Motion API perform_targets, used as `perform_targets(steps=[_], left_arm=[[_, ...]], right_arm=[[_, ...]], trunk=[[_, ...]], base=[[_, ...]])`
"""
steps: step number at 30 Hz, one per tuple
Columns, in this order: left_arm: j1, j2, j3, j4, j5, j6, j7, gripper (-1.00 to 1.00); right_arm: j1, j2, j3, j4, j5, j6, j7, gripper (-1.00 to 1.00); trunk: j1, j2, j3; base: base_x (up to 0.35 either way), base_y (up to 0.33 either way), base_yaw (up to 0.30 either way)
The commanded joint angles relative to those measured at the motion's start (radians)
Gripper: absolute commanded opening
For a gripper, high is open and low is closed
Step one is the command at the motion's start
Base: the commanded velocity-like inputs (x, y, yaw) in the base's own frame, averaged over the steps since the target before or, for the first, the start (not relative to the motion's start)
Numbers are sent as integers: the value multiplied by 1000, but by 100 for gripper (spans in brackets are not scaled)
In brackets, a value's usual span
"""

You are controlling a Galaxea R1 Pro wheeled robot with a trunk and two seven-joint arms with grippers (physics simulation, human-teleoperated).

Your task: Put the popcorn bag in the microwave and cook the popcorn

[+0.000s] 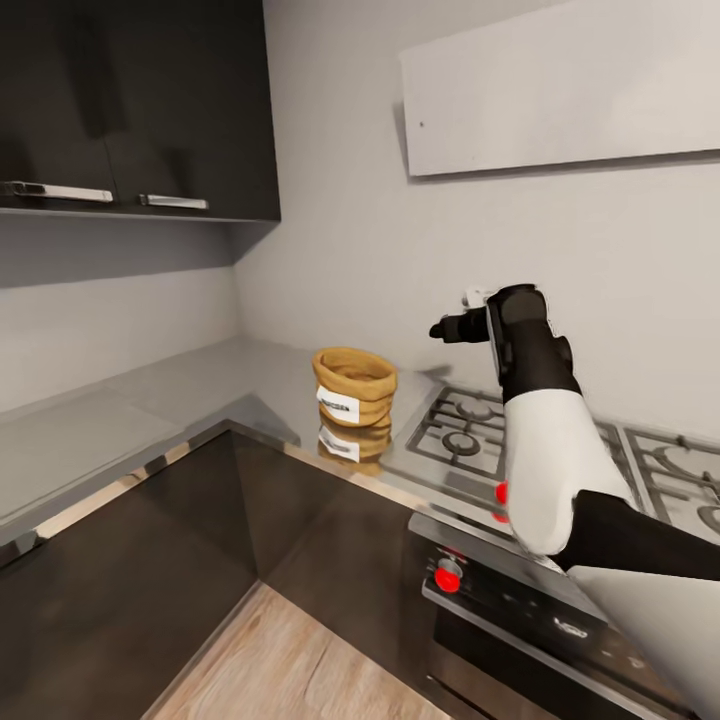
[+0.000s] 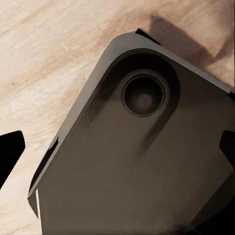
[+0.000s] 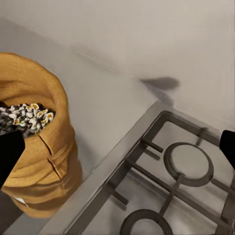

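Observation:
The popcorn bag [image 1: 354,390], a squat tan sack with a rolled rim and a white label, stands upright on the grey countertop [image 1: 150,400] just left of the hob. Its mirror image shows in the shiny worktop. In the right wrist view the bag [image 3: 41,152] holds pale and dark kernels. My right gripper [image 1: 450,328] hovers above the hob's far-left corner, to the right of the bag and higher than its rim. It is open [image 3: 117,152], with nothing between the fingers. My left gripper [image 2: 117,152] is open over the robot's dark base. The microwave is out of view.
A gas hob [image 1: 470,425] with black grates lies right of the bag, over an oven front with red knobs [image 1: 447,577]. Dark wall cabinets [image 1: 140,100] hang at the upper left and a white panel [image 1: 560,90] above the hob. Wooden floor [image 1: 290,660] lies below.

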Motion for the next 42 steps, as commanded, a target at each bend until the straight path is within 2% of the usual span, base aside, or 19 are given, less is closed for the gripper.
perform_targets(steps=[1,4,6,10,14,15,20,22,27,34,35,36,38,40,42], left_arm=[[0,0,4,-1,-2,-2,1,100],[0,0,4,-1,-3,-2,1,100],[0,0,4,-1,-3,-2,1,100],[0,0,4,-1,-3,-2,1,100],[0,1,4,-1,-3,-2,1,100],[0,1,4,-1,-3,-2,1,100],[0,1,4,-1,-3,-2,1,100],[0,1,4,-1,-3,-2,1,100],[0,1,4,-1,-3,-2,1,100],[0,0,4,-1,-3,-2,1,100],[0,1,5,-1,-3,-2,1,100],[0,0,5,-1,-3,-2,1,100],[0,0,5,-1,-3,-2,1,100],[0,0,5,-1,-3,-2,1,100],[0,0,5,-1,-3,-2,1,100]], right_arm=[[-1,1,-4,5,10,3,8,100],[-1,1,-3,16,9,10,7,100],[-1,1,-1,17,9,47,12,100],[-1,1,0,18,7,73,31,100],[-1,1,6,18,10,99,112,100],[-1,1,16,18,10,99,125,100],[-1,1,175,4,8,99,229,100],[-1,1,200,2,8,99,286,100],[-1,1,214,-37,10,99,371,100],[-1,1,214,-30,11,99,391,100],[-1,1,247,33,14,99,449,100],[-1,1,276,41,15,99,483,100],[0,1,358,45,15,99,563,100],[0,-8,388,50,16,99,589,100],[0,-11,394,52,17,99,594,100]], trunk=[[0,0,-1],[0,0,-1],[0,0,-1],[0,0,-1],[0,0,-1],[0,0,-1],[0,0,-1],[0,0,-1],[0,0,-1],[0,0,-1],[0,0,-1],[0,0,-1],[0,0,-1],[0,0,-1],[0,0,-1]], base=[[304,0,0],[316,0,0],[323,0,0],[323,0,0],[323,0,0],[323,0,0],[299,0,0],[100,0,0],[18,0,0],[0,0,0],[0,0,0],[0,0,0],[0,0,0],[0,0,0],[0,0,0]])
